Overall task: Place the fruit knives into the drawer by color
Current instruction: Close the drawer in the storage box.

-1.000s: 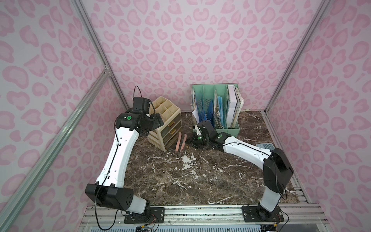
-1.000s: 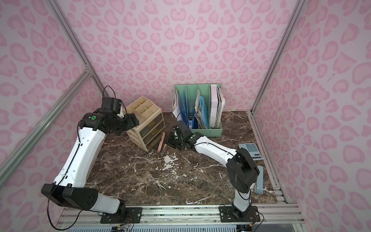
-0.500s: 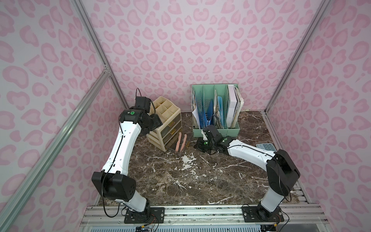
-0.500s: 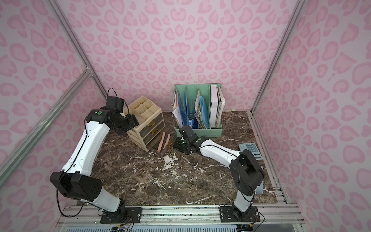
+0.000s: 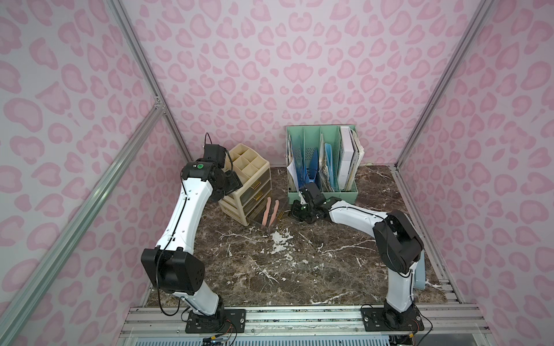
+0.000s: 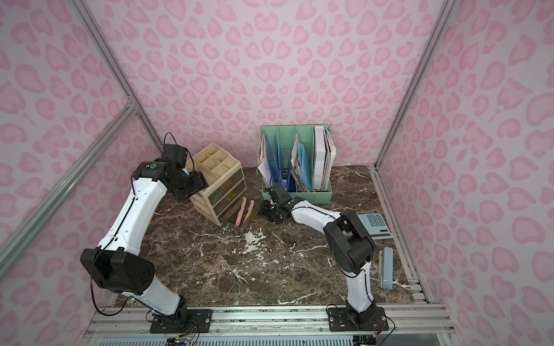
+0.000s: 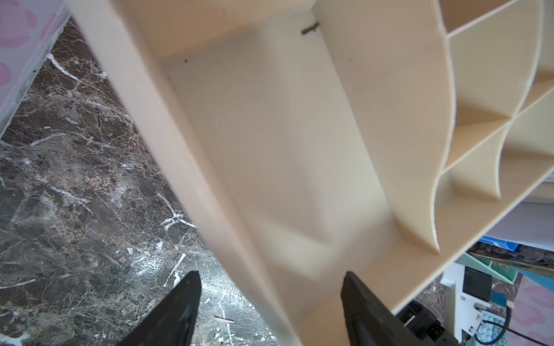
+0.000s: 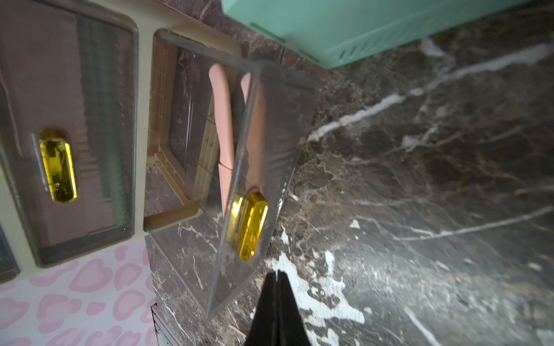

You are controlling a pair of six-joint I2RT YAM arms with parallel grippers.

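Two salmon pink fruit knives lie side by side in the clear bottom drawer, which is pulled out of the beige organizer. A greenish shape shows dimly through the closed drawer front above it. My right gripper is shut and empty, just off the open drawer's yellow handle. My left gripper is open and straddles the organizer's top side wall. No other knives are in view.
A green file holder full of papers stands behind the right arm. At the right edge of the marble table lie a calculator and a pale blue stapler. Pink patterned walls close in the back and both sides.
The left arm has swung in and its gripper has settled over the organizer's rim, jaws slightly narrower. The right gripper has closed fully beside the open drawer.
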